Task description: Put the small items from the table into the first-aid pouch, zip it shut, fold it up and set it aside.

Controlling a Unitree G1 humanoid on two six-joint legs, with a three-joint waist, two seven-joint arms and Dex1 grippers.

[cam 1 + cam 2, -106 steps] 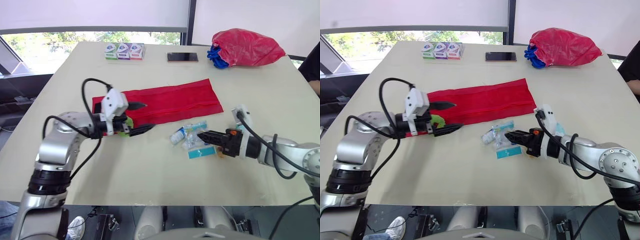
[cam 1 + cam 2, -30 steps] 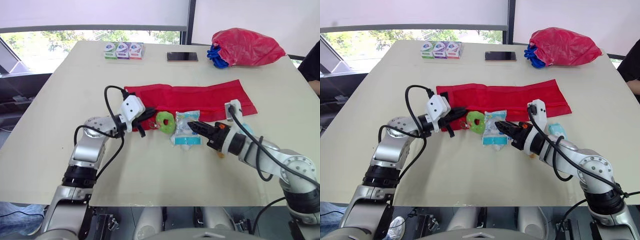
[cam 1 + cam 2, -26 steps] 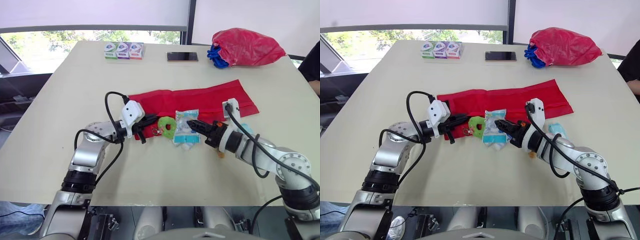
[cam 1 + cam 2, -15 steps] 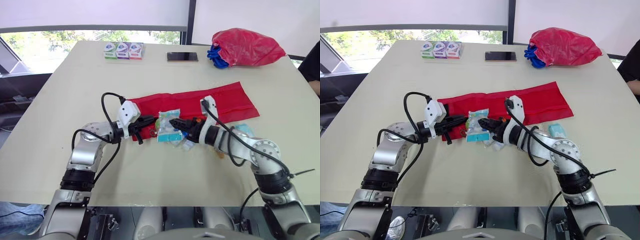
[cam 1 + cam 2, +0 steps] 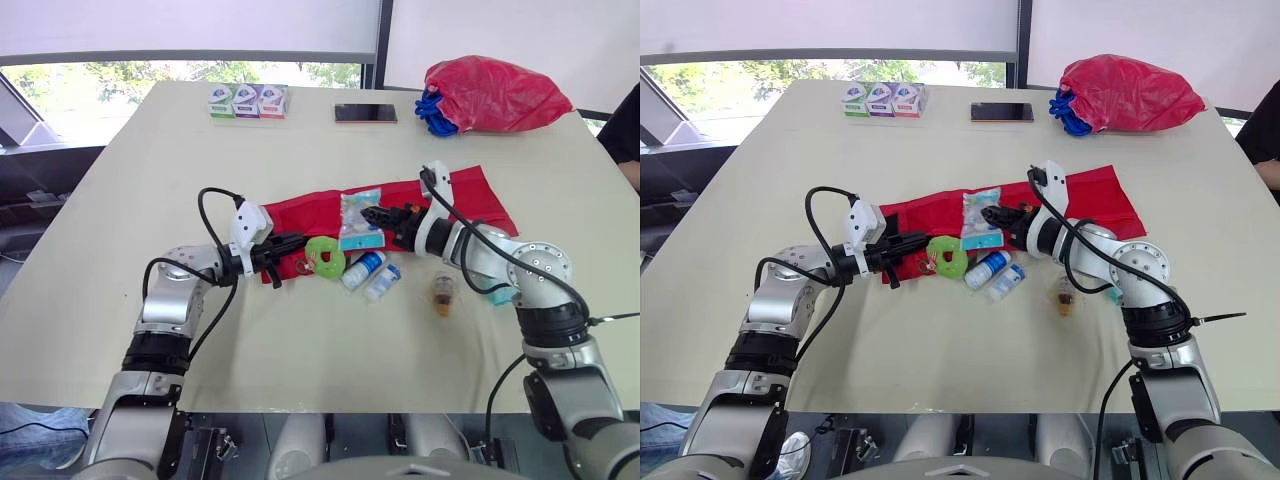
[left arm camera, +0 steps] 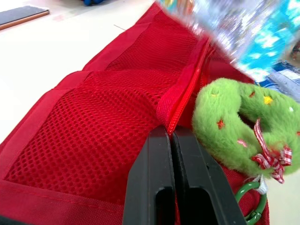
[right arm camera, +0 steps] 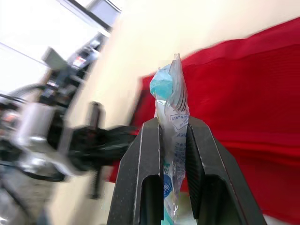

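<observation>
My right gripper (image 5: 378, 215) clamps the packet (image 5: 358, 222) over the pouch (image 5: 310, 212); my left gripper (image 6: 169, 136) pinches its near edge.

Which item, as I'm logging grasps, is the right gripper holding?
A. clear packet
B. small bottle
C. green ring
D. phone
A: the right gripper is shut on the packet, while the ring and bottles lie on the table and the left gripper pinches the pouch.
</observation>
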